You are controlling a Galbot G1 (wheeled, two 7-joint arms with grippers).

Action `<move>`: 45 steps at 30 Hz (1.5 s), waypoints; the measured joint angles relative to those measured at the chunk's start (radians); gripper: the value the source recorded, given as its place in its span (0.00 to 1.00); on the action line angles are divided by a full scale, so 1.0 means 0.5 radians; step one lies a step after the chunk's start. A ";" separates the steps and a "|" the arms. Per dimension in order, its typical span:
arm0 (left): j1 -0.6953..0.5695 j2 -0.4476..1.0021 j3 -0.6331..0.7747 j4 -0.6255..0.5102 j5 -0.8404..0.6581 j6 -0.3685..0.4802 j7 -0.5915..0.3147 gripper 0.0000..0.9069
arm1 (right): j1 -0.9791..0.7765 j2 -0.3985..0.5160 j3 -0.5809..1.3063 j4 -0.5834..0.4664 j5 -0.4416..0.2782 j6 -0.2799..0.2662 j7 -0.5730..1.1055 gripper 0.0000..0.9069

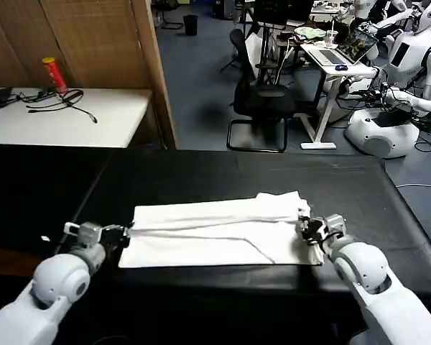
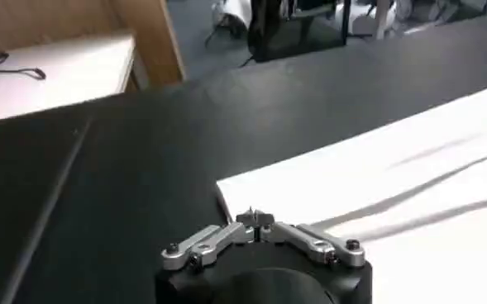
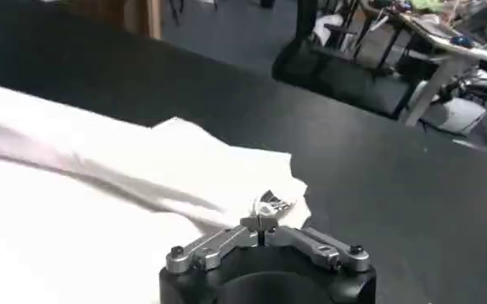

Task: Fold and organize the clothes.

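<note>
Both grippers sit pinched shut on the shirt (image 1: 219,231) ends: left gripper (image 1: 126,233) at its left edge, right gripper (image 1: 307,228) at its right. Mid-fold, I'd guess; next they open at those ends together.

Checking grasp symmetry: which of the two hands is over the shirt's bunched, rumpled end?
The right hand. It sits at the T-shirt end where cloth is rumpled and layered; the left hand is at the flat, straight-edged end.

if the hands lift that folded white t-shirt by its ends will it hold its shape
Probably not. The white T-shirt lies in soft creased layers, so its middle would likely sag. It looks thin and light. On the black table, pushing would likely bunch it, as by the right hand.
</note>
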 joint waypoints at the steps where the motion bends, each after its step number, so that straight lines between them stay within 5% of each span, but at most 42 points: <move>1: 0.011 -0.004 -0.005 -0.007 0.024 0.019 0.005 0.97 | -0.013 -0.002 0.012 0.015 0.003 -0.012 -0.002 0.84; 2: 0.021 -0.008 -0.007 -0.010 0.040 0.037 0.007 0.97 | -0.023 -0.003 0.022 0.027 0.007 -0.023 -0.002 0.97; 11: 0.098 -0.078 -0.092 -0.144 0.191 0.107 -0.036 0.97 | -0.122 0.034 0.190 0.184 0.133 -0.048 0.045 0.97; 14: 0.065 -0.117 -0.144 -0.155 0.185 0.107 -0.060 0.97 | -0.095 0.075 0.240 0.180 0.143 0.033 0.086 0.97; 19: -0.105 -0.231 -0.149 -0.024 -0.090 0.009 -0.238 0.97 | 0.080 0.200 0.197 -0.015 0.139 0.237 0.156 0.97; 31: -0.347 -0.454 -0.034 0.323 -0.256 -0.053 -0.227 0.97 | 0.388 0.454 0.117 -0.542 0.137 0.332 0.209 0.97; 34: -0.360 -0.477 -0.024 0.374 -0.267 -0.053 -0.212 0.94 | 0.407 0.493 0.114 -0.601 0.137 0.341 0.206 0.78; 39: -0.371 -0.505 -0.020 0.438 -0.267 -0.060 -0.192 0.67 | 0.446 0.556 0.110 -0.688 0.133 0.363 0.195 0.56; 41: -0.371 -0.509 -0.020 0.453 -0.266 -0.060 -0.186 0.49 | 0.457 0.577 0.109 -0.718 0.129 0.365 0.193 0.33; 42: -0.371 -0.512 -0.020 0.461 -0.263 -0.062 -0.185 0.23 | 0.461 0.591 0.109 -0.735 0.123 0.365 0.193 0.15; 45: -0.380 -0.526 -0.021 0.489 -0.248 -0.075 -0.183 0.10 | 0.463 0.620 0.107 -0.755 0.105 0.367 0.191 0.09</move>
